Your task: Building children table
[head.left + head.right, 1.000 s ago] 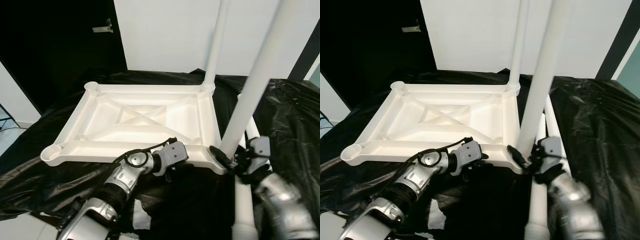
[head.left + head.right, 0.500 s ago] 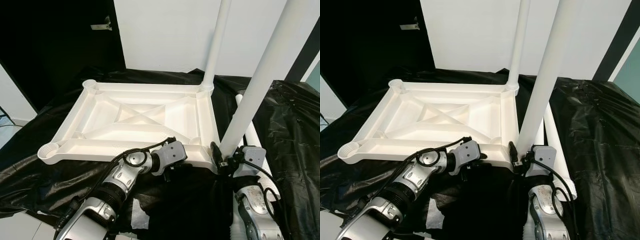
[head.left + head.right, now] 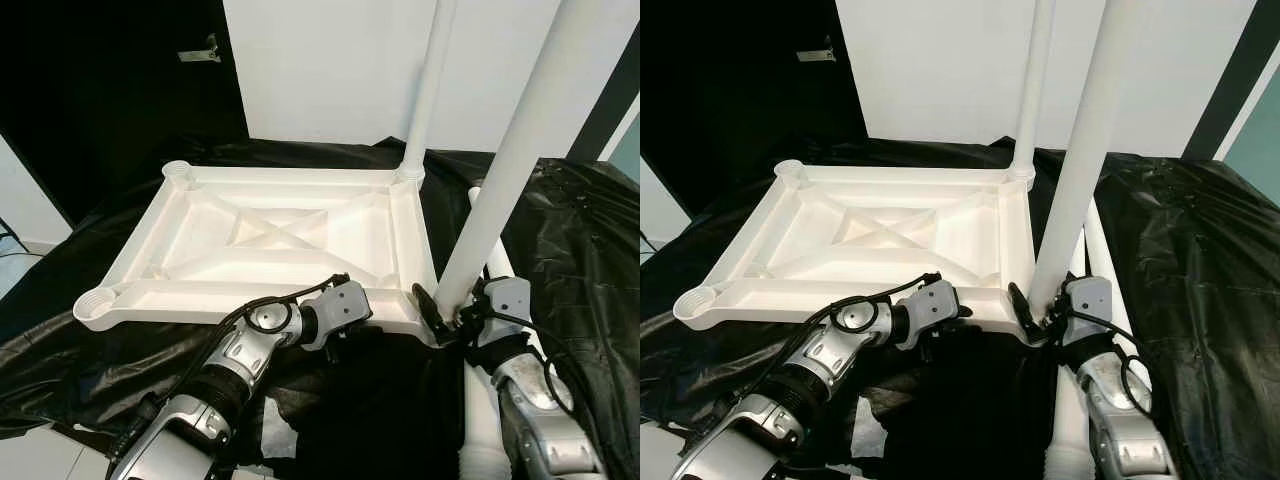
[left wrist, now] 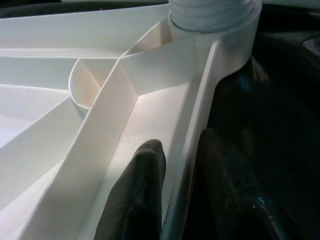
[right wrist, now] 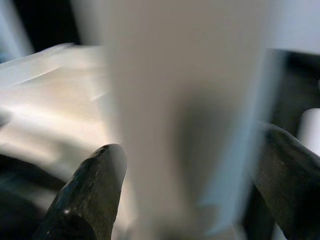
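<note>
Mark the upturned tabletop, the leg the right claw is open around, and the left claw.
Tabletop (image 3: 150, 265), left eye view, left rim.
Leg (image 3: 505, 170), left eye view, mid-shaft.
Left claw (image 4: 182, 195), left wrist view, between fingertips straddling the rim.

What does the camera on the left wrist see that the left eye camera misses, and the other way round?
The left wrist view shows up close how the left pincer clamps the near rim of the upside-down tabletop, one finger inside, one outside. The left eye view shows the whole tabletop, the black sheet under it, a leg standing in the far corner, two open sockets, and the right pincer open around the near leg. Both show the rim grip and the near corner socket with that leg in it.
</note>
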`<state>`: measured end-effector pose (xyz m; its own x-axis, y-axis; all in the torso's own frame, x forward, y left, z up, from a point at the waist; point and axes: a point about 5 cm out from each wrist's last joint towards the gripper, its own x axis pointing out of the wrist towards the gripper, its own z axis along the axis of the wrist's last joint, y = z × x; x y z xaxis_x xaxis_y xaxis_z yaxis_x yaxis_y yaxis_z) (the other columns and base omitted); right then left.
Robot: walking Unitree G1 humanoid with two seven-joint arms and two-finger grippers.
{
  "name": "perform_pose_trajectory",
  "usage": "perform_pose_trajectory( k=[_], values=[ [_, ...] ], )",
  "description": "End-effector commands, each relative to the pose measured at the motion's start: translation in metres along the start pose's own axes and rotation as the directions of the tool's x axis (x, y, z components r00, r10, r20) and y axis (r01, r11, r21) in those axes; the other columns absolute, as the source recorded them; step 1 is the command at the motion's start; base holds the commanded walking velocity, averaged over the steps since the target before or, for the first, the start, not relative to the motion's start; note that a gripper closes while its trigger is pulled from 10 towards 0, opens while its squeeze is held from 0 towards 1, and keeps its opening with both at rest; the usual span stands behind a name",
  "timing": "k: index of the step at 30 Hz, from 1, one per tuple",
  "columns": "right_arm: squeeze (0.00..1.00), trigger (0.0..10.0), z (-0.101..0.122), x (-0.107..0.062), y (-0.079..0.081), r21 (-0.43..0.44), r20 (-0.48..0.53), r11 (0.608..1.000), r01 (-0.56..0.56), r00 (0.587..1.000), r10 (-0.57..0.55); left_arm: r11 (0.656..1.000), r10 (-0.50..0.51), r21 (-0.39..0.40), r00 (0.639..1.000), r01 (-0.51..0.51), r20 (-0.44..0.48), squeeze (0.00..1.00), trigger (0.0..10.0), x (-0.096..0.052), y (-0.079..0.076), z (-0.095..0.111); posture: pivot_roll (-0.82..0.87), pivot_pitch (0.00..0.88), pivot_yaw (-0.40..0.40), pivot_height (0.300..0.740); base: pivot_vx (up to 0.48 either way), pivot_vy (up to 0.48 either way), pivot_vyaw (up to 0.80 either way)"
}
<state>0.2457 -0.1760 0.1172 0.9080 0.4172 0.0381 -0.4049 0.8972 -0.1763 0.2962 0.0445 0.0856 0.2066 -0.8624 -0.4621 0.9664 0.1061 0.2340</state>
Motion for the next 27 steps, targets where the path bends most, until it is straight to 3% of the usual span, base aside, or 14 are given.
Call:
perform_pose_trajectory(
  k=[1, 5, 6, 7, 8, 14, 17, 22, 25, 26, 27],
  values=[
    [0.00, 10.0, 0.001, 0.000, -0.002, 0.018, -0.013, 0.992, -0.121, 0.992, 0.122, 0.989, -0.109, -0.118, 0.985, 0.094, -0.132, 0.00, 10.0, 0.003, -0.025, -0.037, 0.00, 0.000, 0.002, 0.740, 0.000, 0.000, 0.00],
    [0.00, 10.0, 0.003, -0.002, -0.008, 0.001, -0.053, 0.977, -0.215, 0.975, 0.215, 0.988, -0.112, -0.118, 0.985, 0.096, -0.130, 0.00, 10.0, 0.003, -0.025, -0.036, 0.00, 0.000, 0.002, 0.740, 0.000, 0.000, 0.00],
    [0.00, 7.5, 0.003, -0.003, -0.011, 0.001, -0.079, 0.966, -0.260, 0.963, 0.259, 0.988, -0.112, -0.118, 0.985, 0.097, -0.131, 0.00, 10.0, 0.003, -0.025, -0.037, 0.00, 0.000, 0.002, 0.740, 0.000, 0.000, 0.00],
    [0.00, 7.5, 0.003, -0.004, -0.013, 0.003, -0.095, 0.958, -0.286, 0.954, 0.284, 0.988, -0.112, -0.118, 0.985, 0.097, -0.132, 0.00, 10.0, 0.003, -0.025, -0.037, 0.00, 0.000, 0.003, 0.740, 0.000, 0.000, 0.00],
    [0.00, 0.0, 0.003, -0.005, -0.015, 0.002, -0.107, 0.948, -0.319, 0.942, 0.317, 0.988, -0.112, -0.118, 0.985, 0.097, -0.132, 0.00, 10.0, 0.003, -0.025, -0.037, 0.00, 0.000, 0.003, 0.740, 0.000, 0.000, 0.00],
    [0.00, 0.0, 0.002, -0.008, -0.018, 0.006, -0.127, 0.931, -0.364, 0.924, 0.362, 0.988, -0.112, -0.118, 0.985, 0.096, -0.134, 0.00, 10.0, 0.002, -0.025, -0.037, 0.00, 0.000, 0.004, 0.740, 0.000, 0.000, 0.00],
    [0.00, 0.0, -0.003, -0.009, -0.019, 0.059, -0.152, 0.933, -0.355, 0.921, 0.360, 0.989, -0.112, -0.117, 0.984, 0.096, -0.136, 0.00, 10.0, 0.001, -0.025, -0.038, 0.00, 0.000, 0.005, 0.740, 0.000, 0.000, 0.00],
    [0.00, 0.0, -0.010, -0.007, -0.005, 0.115, -0.135, 0.944, -0.309, 0.937, 0.323, 0.989, -0.113, -0.114, 0.984, 0.097, -0.137, 0.00, 10.0, 0.002, -0.025, -0.038, 0.00, 0.000, 0.002, 0.740, 0.000, 0.000, 0.00],
    [0.00, 0.0, -0.020, -0.001, 0.017, 0.154, -0.098, 0.987, -0.057, 0.993, 0.072, 0.989, -0.112, -0.114, 0.985, 0.097, -0.133, 0.00, 10.0, 0.003, -0.025, -0.036, 0.00, 0.000, -0.002, 0.740, 0.000, 0.000, 0.00],
    [0.00, 0.0, -0.020, -0.001, 0.017, 0.154, -0.098, 0.987, -0.057, 0.993, 0.072, 0.989, -0.112, -0.114, 0.985, 0.097, -0.133, 0.00, 10.0, 0.003, -0.025, -0.036, 0.00, 0.000, -0.002, 0.740, 0.000, 0.000, 0.00],
    [0.00, 0.0, -0.023, -0.002, 0.019, 0.150, -0.099, 0.986, 0.077, 0.993, -0.063, 0.989, -0.112, -0.114, 0.985, 0.097, -0.133, 0.00, 10.0, 0.004, -0.025, -0.036, 0.01, 0.000, 0.000, 0.740, 0.000, 0.000, 0.00]
  ],
)
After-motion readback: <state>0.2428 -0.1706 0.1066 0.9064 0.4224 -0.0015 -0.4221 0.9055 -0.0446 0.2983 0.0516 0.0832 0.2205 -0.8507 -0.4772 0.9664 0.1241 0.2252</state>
